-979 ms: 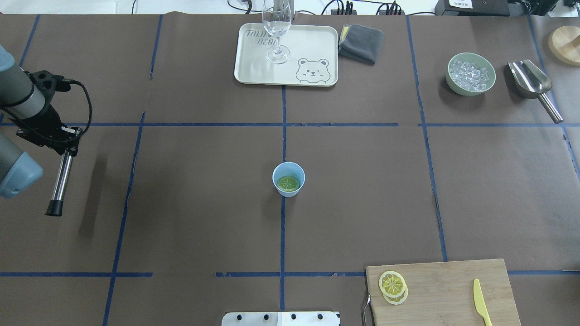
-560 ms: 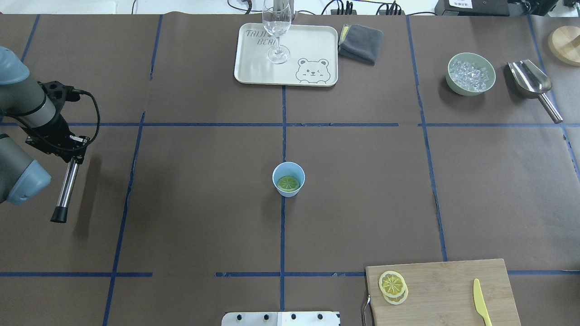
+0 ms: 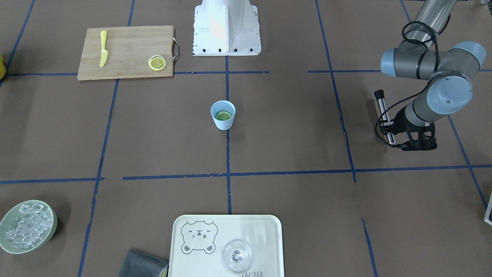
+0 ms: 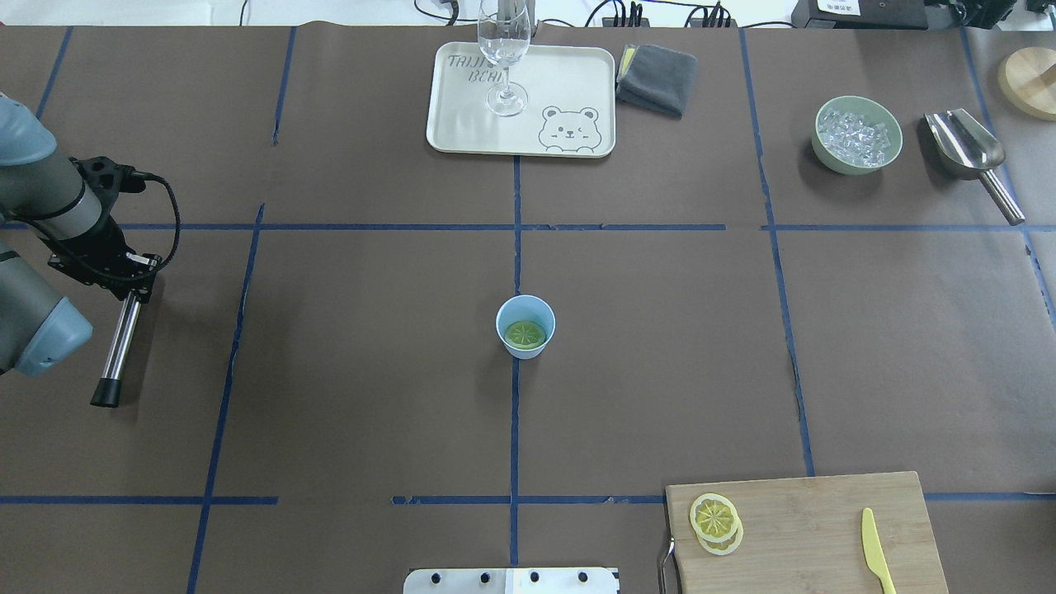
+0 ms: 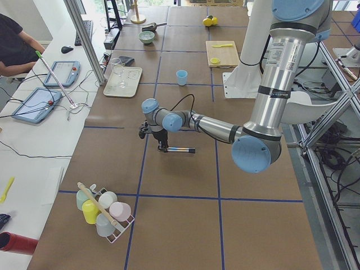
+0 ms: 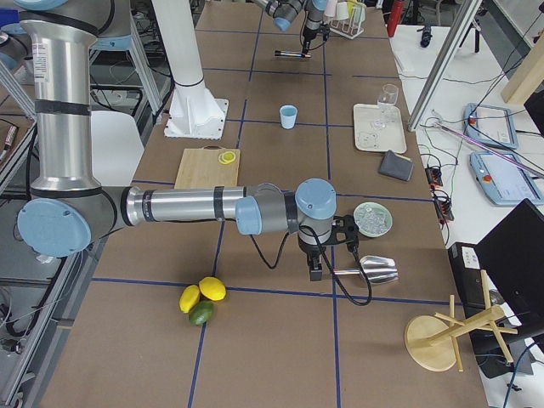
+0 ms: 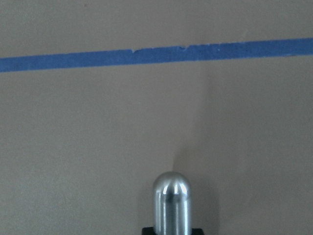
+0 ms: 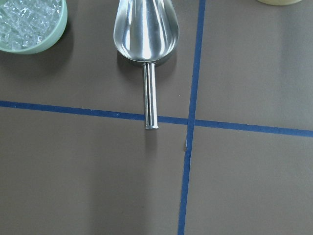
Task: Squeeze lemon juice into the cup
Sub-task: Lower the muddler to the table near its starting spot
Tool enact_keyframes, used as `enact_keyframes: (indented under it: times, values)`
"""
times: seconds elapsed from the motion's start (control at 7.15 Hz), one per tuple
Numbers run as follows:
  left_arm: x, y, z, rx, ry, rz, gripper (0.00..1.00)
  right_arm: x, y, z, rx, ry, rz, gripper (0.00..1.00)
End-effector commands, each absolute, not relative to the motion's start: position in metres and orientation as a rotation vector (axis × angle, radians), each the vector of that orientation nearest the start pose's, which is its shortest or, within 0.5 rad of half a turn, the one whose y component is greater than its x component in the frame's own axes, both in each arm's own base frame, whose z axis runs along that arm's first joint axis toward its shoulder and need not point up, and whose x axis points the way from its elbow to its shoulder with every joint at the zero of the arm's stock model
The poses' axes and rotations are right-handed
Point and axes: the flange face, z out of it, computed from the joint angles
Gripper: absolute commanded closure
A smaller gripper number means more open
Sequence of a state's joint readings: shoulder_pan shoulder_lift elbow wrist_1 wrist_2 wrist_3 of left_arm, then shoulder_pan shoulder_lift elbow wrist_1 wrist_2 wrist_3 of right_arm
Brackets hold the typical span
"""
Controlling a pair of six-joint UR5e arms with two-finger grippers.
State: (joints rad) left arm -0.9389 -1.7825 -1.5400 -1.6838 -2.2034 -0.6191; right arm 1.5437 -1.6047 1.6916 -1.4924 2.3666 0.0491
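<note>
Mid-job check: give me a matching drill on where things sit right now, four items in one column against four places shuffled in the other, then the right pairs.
Items
1. lemon
2. glass
3. yellow knife
4. metal rod

Places
A. standing on the tray
B. held in the left gripper
C. lying on the cutting board
D. inside the cup

Pairs: 1-D, 2-A, 3-C, 4-B
</note>
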Motion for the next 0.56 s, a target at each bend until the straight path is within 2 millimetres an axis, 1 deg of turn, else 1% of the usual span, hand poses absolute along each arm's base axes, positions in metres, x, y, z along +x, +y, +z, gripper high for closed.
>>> enact_keyframes:
  times: [0.0,0.14,0.28,0.42]
  values:
    - [0.289,-0.521,0.557,-0.136,0.674,0.103,0.0,0.049,-0.487,0.605,0.126,-0.798,-0.046,0.0]
    - [0.29,-0.522,0.553,-0.13,0.678,0.107,0.0,0.049,-0.487,0.605,0.126,-0.798,-0.046,0.0]
    - [0.288,-0.523,0.544,-0.114,0.686,0.111,0.0,0.049,-0.487,0.605,0.126,-0.798,-0.046,0.0]
    - [0.277,-0.527,0.527,-0.082,0.703,0.101,0.0,0.049,-0.487,0.605,0.126,-0.8,-0.046,0.0]
